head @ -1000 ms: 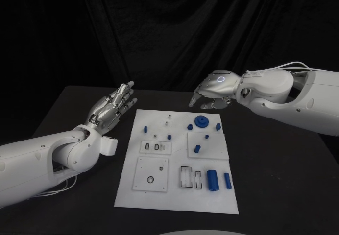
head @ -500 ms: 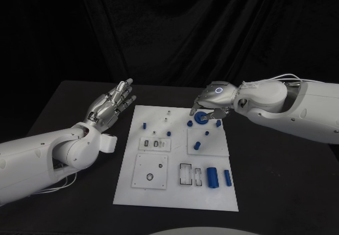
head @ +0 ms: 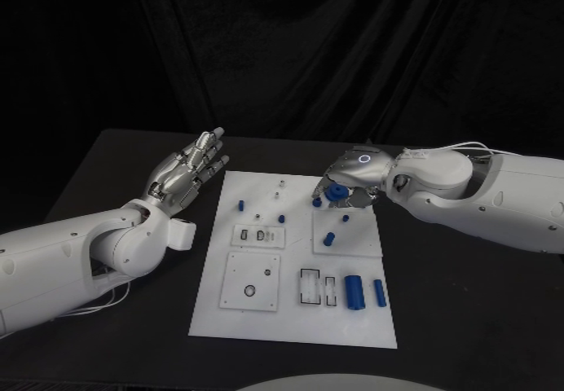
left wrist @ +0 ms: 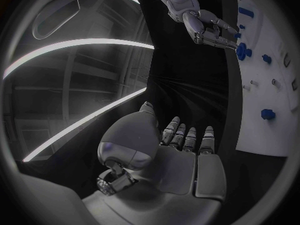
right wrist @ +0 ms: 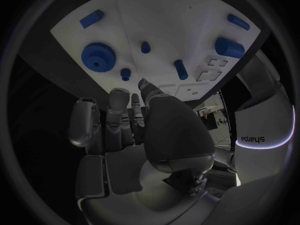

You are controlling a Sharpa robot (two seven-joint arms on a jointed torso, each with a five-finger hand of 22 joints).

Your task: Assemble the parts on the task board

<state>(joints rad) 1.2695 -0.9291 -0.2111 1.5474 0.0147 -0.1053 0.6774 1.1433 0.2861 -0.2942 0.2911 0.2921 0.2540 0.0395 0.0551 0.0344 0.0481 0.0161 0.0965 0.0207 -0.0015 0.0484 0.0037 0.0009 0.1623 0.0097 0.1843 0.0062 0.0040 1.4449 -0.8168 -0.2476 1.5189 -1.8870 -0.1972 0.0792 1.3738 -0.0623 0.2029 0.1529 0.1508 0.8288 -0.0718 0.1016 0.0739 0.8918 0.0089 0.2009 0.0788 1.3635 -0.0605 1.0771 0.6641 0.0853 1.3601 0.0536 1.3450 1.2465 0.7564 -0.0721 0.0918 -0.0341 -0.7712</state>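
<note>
I see the right robot hand (head: pixel 350 181) over the task board's (head: pixel 294 326) far end, fingers curled at the blue gear (head: pixel 335 193); grip unclear. Left robot hand (head: pixel 182 174) open beside the board.

Task board (head: pixel 294 314) mid-table, gear (head: pixel 335 193) at its far end, two cylinders (head: pixel 364 292) near its front-right corner.

The white task board (head: pixel 294 322) lay flat at the middle of the table. A blue toothed gear (head: pixel 337 193) sat near its far edge, with small blue pegs (head: pixel 242 204) standing around it. Two blue cylinders (head: pixel 354 295) lay side by side near the board's near right corner, beside rectangular recesses (head: pixel 309 290).
</note>
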